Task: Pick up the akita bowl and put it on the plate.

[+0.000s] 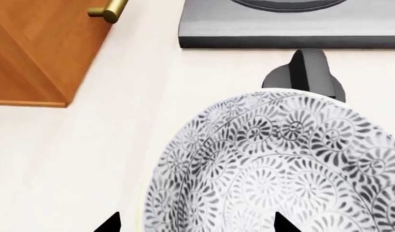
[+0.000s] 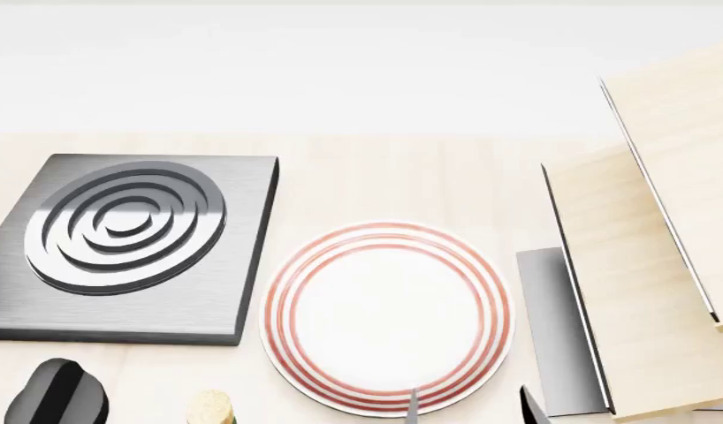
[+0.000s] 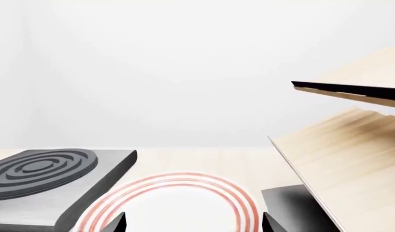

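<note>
In the head view we see the plate (image 2: pixel 386 318) lying flat on the pale worktop (image 2: pixel 385 177), low in the centre of the frame, its red rings plain and its middle bare; to its left, just beside it, sits the grey square burner (image 2: pixel 132 247) with raised rings; a black knob (image 2: pixel 57 393) shows in the lower left corner; to the right stand pale wooden panels (image 2: pixel 644 291), tilted.

In the left wrist view we see the bowl (image 1: pixel 281 169), patterned in dark grey florals, filling the lower right of the frame; the two dark tips of the left tool (image 1: pixel 196 223) stand apart at the bottom edge, one over the bowl's inside, one outside its wall; whether they press on the rim we cannot tell; the knob lies just past the bowl.

In the right wrist view the right tool (image 3: pixel 192 221) has its tips spread wide, holding nothing, with the plate beyond them.
</note>
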Tool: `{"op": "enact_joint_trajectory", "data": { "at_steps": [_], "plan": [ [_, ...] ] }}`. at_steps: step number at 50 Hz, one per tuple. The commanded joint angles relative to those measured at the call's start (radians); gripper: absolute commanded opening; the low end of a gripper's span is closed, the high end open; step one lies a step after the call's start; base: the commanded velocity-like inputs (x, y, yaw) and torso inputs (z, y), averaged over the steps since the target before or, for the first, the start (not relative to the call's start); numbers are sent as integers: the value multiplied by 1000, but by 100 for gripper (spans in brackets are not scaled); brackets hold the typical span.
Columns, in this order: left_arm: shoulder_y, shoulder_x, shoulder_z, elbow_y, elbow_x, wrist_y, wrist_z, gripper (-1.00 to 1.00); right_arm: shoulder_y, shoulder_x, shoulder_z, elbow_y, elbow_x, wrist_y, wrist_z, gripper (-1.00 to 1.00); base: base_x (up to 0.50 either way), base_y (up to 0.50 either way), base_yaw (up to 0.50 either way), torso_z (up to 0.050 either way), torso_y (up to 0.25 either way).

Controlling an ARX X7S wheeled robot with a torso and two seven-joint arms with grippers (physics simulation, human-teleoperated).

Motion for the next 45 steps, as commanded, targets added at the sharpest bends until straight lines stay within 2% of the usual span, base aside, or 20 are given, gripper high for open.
{"op": "enact_joint_trajectory", "data": {
  "at_steps": [1, 45],
  "plan": [
    [-8, 0, 32, -16, 20, 4, 6, 100, 2, 0, -3, 7, 0, -4, 1, 100, 0, 0, 0, 0, 0],
    [-71, -3, 191, -107, 106, 24, 22, 100, 7, 4, -14, 19, 5, -10, 6, 100, 0, 0, 0, 0, 0]
  ]
}}
